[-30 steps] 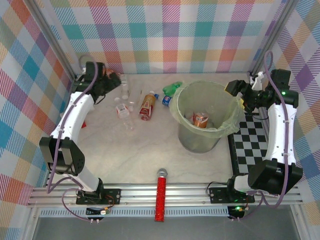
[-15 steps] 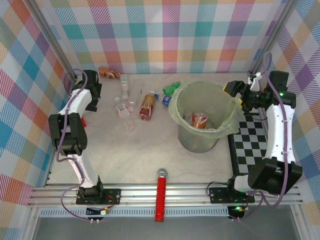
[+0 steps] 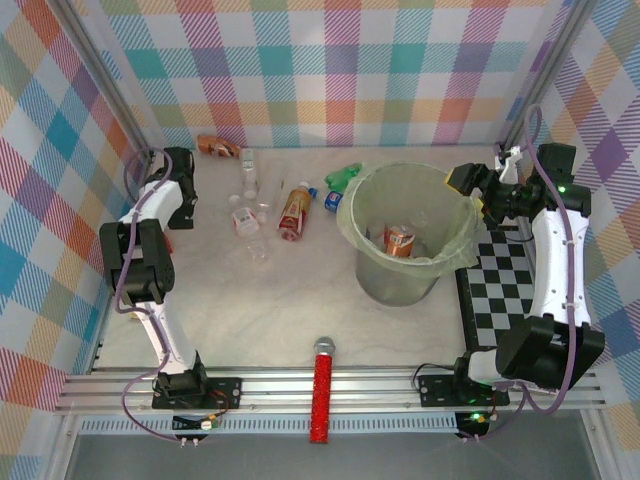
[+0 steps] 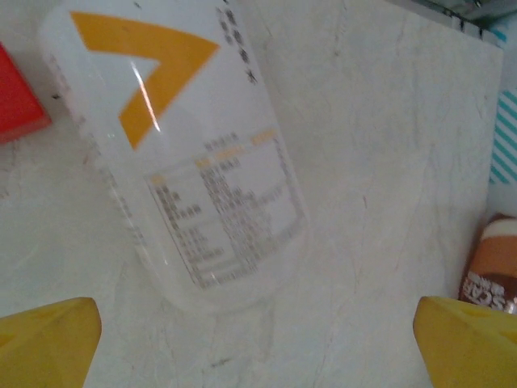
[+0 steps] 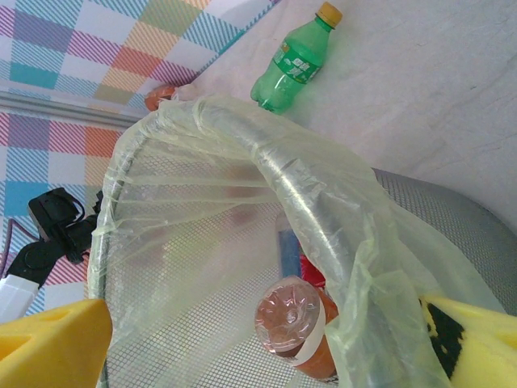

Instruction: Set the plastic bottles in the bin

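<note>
The round grey metal bin lined with a pale green bag (image 3: 395, 286) stands right of centre, with 1 amber orange-labelled bottle (image 3: 401, 240) lying inside. A green bottle (image 3: 345, 177) lies just beside its upper-left rim. Another amber bottle (image 3: 295, 211) and clear bottles (image 3: 246, 218) lie scattered further left.

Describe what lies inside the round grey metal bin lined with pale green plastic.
One brown plastic bottle with an orange label lies at the bottom of the bin. Folds of the liner and the near rim cover part of the floor, so anything there is hidden.
</note>
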